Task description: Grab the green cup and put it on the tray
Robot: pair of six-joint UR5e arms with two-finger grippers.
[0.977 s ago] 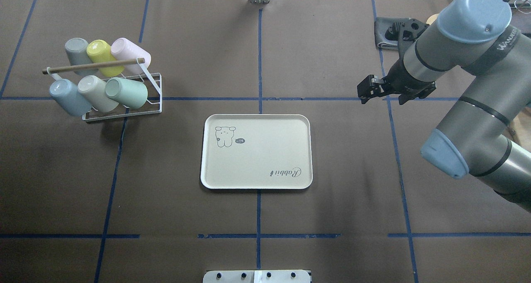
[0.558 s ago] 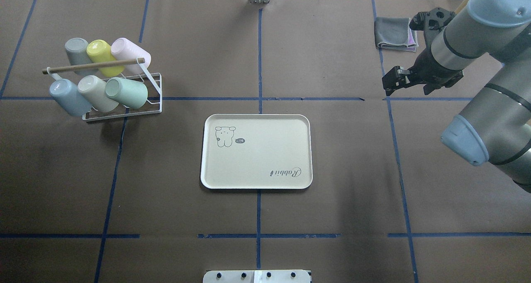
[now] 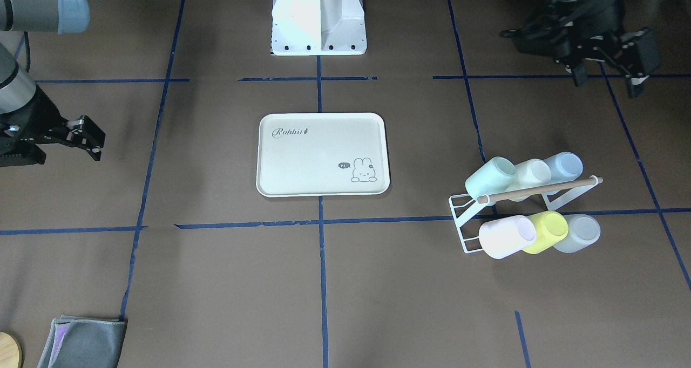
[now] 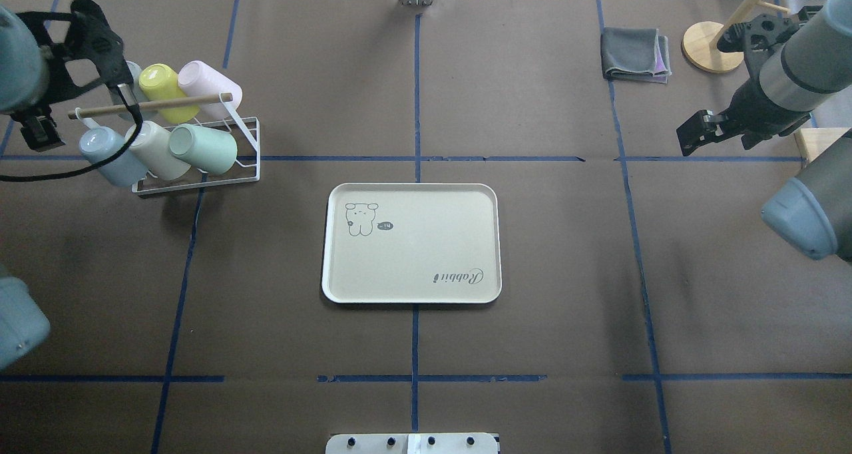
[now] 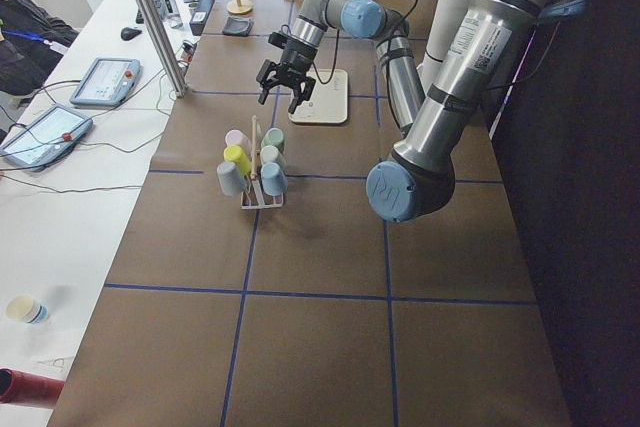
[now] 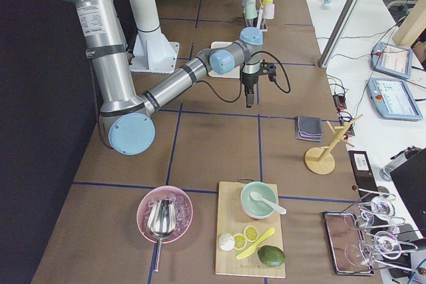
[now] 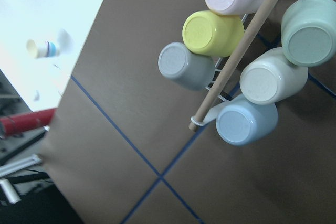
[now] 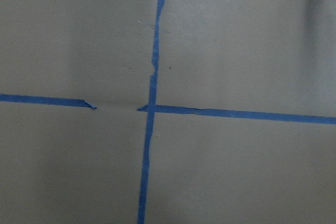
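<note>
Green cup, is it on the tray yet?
Nothing is done yet: the green cup lies in the rack, and the tray holds nothing. In hand: the left gripper hovers open near the rack. Left: grasp, carry, set it down.

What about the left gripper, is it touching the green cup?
Apart. The front-facing view shows the left gripper open, with a stretch of bare table between it and the green cup lying on the rack.

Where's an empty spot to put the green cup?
The whole tray is bare. So is the table between tray and rack, and between tray and cloth. The rack is crowded; the green cup sits packed among five others.
</note>
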